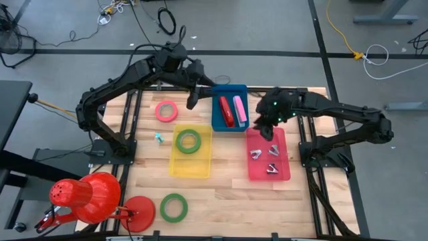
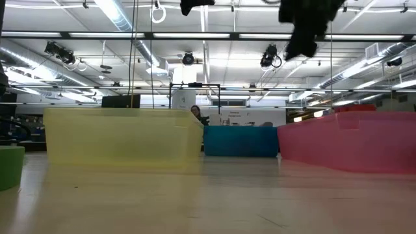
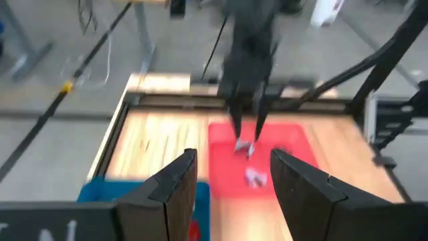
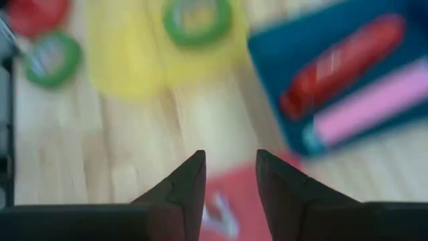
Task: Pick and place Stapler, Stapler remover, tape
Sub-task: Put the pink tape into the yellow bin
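Note:
A red stapler (image 1: 226,110) and a pink stapler (image 1: 239,109) lie in the blue tray (image 1: 218,123). Several metal staple removers (image 1: 265,158) lie in the pink tray (image 1: 254,171). One green tape roll (image 1: 188,140) lies in the yellow tray (image 1: 187,167). A pink roll (image 1: 166,110) and another green roll (image 1: 174,207) lie flat on the table. My left gripper (image 1: 192,100) hangs open and empty just left of the blue tray. My right gripper (image 1: 269,131) hangs open and empty above the pink tray's far end; its wrist view (image 4: 231,157) shows both staplers (image 4: 341,63).
A red lamp-like thing (image 1: 87,197) stands at the near left corner. A small teal piece (image 1: 158,138) lies left of the yellow tray. The three trays stand close together mid-table. Bare wood shows along the near edge, right of the green roll.

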